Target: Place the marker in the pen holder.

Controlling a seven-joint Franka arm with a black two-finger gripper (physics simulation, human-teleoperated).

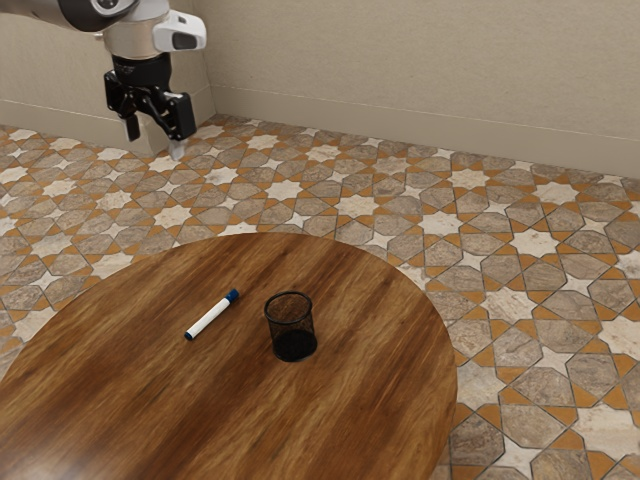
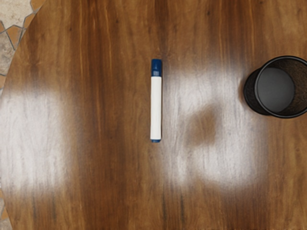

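Round wooden tabletop: bare wood along both long sides of the flat-lying white-and-blue marker; one open strip of wood between marker and black mesh pen holder; pen holder, upright, its wall a raised obstacle, nearer the marker's dark-blue cap end than its other end; holder's round mouth, open from above; free air between raised gripper and tabletop.

Round wooden table, star-patterned tile floor, plain beige walls.
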